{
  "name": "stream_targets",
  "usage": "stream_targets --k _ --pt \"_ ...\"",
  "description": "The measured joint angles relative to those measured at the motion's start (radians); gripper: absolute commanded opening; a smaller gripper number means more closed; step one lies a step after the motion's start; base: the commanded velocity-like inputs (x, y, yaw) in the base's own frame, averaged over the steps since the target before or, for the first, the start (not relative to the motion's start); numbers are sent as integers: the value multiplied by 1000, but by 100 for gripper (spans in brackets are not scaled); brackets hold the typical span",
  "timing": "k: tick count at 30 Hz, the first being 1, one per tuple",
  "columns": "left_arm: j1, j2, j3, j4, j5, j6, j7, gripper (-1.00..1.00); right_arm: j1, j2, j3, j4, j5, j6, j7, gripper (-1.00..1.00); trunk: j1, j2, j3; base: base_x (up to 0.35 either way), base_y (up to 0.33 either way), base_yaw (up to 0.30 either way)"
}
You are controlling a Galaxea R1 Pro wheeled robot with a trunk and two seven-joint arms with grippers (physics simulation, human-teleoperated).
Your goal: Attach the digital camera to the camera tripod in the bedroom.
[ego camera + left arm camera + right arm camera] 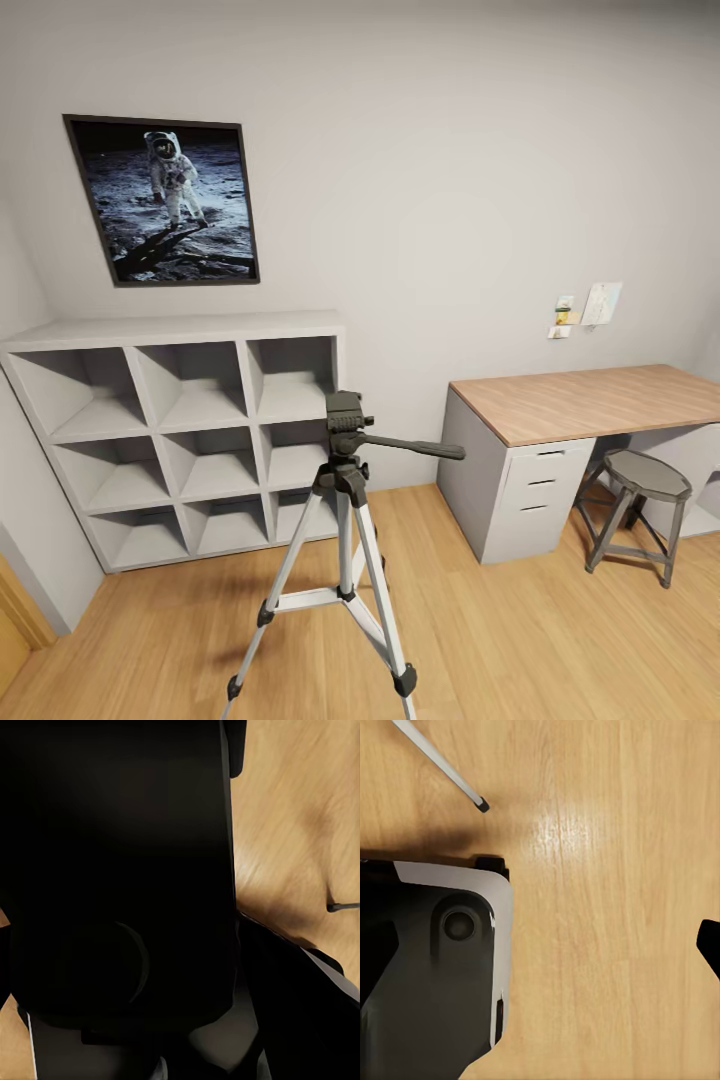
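**Closing in on the tripod, with the camera yet to be confirmed**

The bedroom is opening ahead in the head view: the wood floor (520, 640) is running under everything, the cube shelf (190, 440) is standing against the back wall below the astronaut poster (165, 200), and the tabletop (590, 400) is sitting bare against the same wall on the right with a grey stool (640, 515) tucked at its front edge.

The camera tripod (345, 540) is standing on the floor in front of the shelf's right end, legs splayed, its black head level and empty, the pan handle (415, 447) pointing toward the tabletop's near left corner.

The digital camera cannot be picked out with any confidence. In the left wrist view a large dark block (120, 870) is sitting right against the lens, which may be the camera in that tool, but it is too dark to say; whether the left tool is pinching anything cannot be told. In the right wrist view a white and black part of the robot's own body (442, 967) is hanging over the floor beside a tripod foot (482, 805), and that tool's state cannot be told either.

To do this step well, the robot should probably be stopping short of the legs, approaching the head from above and staying off the handle so the tripod is not tipping.
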Motion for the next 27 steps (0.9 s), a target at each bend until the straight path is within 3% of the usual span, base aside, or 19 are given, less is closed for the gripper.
stream_targets --k 12,27 --pt "0 1 0 0 1 0 0 -100 0 2 0 0 0 0 1 100 0 0 0 0 -1 1" --pt "0 0 0 0 1 0 0 -100 0 1 0 0 1 0 1 100 0 0 0 0 0 120"
